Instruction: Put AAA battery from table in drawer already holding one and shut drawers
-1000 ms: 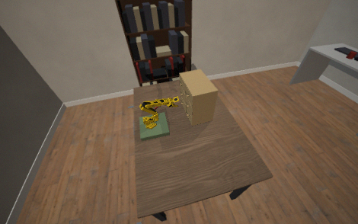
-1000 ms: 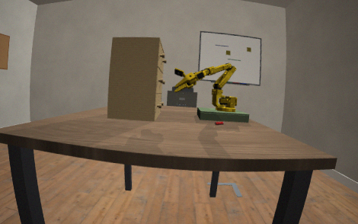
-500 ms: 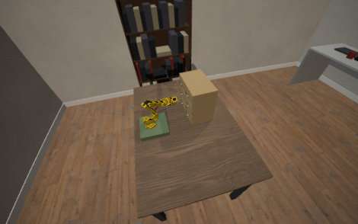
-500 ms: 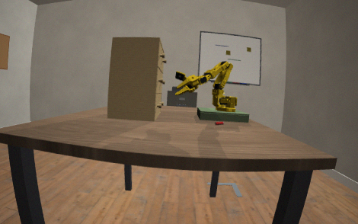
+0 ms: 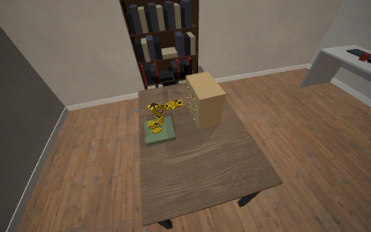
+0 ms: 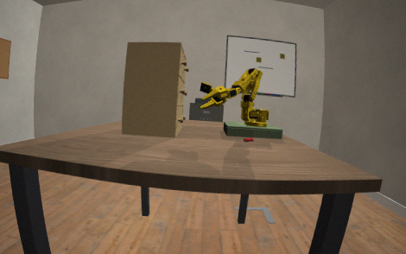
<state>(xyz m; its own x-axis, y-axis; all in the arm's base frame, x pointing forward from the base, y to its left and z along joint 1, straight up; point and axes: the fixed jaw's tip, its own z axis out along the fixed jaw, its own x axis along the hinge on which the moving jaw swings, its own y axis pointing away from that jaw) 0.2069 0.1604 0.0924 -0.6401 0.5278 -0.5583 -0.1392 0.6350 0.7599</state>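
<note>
You're looking at a dark wooden counter [image 6: 130, 155] carrying the tan drawer cabinet [image 6: 151, 91], the arm's green base plate [image 6: 272, 133], and a small red object [image 6: 248, 139] lying just beside that plate.
</note>
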